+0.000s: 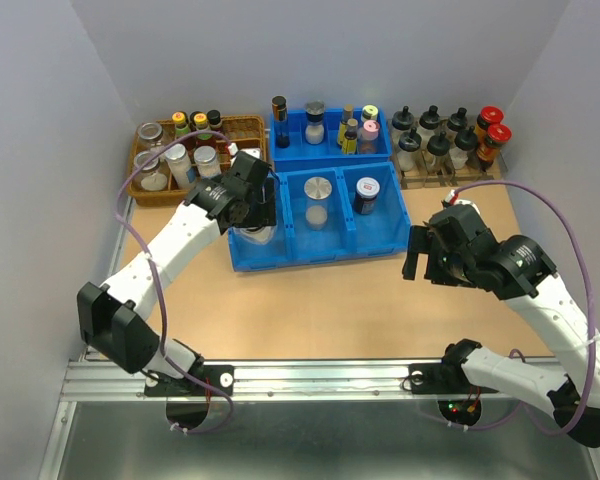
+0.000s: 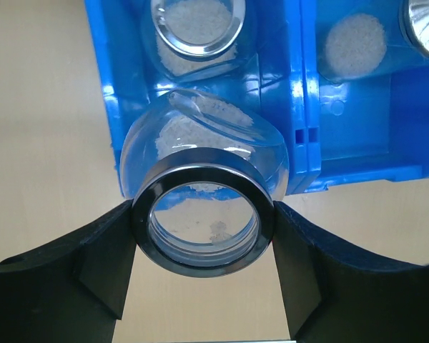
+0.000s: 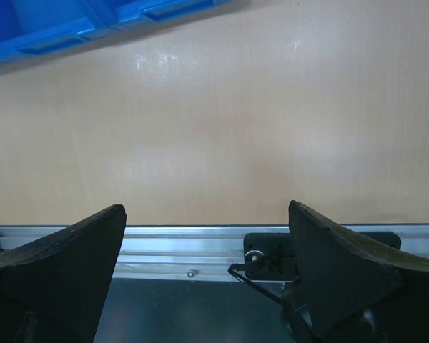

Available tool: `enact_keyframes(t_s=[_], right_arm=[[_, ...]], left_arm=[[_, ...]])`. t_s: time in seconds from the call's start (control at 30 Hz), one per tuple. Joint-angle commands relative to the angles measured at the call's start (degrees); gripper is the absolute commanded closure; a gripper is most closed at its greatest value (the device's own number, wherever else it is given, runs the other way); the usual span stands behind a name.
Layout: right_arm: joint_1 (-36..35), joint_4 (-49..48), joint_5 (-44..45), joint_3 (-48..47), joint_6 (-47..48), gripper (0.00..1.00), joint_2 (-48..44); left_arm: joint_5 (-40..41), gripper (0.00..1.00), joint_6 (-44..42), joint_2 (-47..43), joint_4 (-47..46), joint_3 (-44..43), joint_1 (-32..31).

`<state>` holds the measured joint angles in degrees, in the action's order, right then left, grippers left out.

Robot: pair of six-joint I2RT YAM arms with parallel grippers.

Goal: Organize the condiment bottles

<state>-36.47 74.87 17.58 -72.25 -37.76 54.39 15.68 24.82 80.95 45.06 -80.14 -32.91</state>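
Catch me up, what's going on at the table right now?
The left gripper is shut on a clear jar, gripping its metal rim, at the near end of the blue bin's left compartment, where a second clear jar already sits. The silver-lidded jar is in the middle compartment and the dark jar in the right one. The right gripper hangs open over the table, holding nothing.
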Motion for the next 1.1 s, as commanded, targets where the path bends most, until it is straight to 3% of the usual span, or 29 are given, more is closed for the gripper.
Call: enact_keyframes(t_s=[0.0, 0.57, 0.93, 0.97, 1.0, 1.07], right_arm=[[-0.27, -0.16, 0.69, 0.7, 0.23, 0.0, -1.22], [-0.27, -0.87, 0.0, 3.08, 0.49, 0.0, -2.45], [-0.27, -1.04, -0.36, 3.34, 0.49, 0.0, -2.8], [-0.27, -1.04, -0.36, 3.34, 0.49, 0.0, -2.8], [-0.27, -1.13, -0.44, 3.25, 0.49, 0.0, -2.8], [-0.27, -1.04, -0.36, 3.25, 0.58, 0.0, -2.8]], left_arm=[[-3.99, 1.0, -4.69, 1.14, -6.03, -0.72, 0.3], [-1.8, 1.0, 0.66, 9.57, -10.86, 4.64, 2.93], [-1.18, 1.0, 5.59, 16.34, -10.34, -0.1, 3.73], [-1.18, 0.96, 5.85, 16.61, -10.08, -0.37, 3.81], [-1.18, 0.79, 6.03, 17.05, -9.9, -0.63, 3.9], [-1.36, 0.64, 6.38, 17.84, -8.85, -1.42, 3.99]])
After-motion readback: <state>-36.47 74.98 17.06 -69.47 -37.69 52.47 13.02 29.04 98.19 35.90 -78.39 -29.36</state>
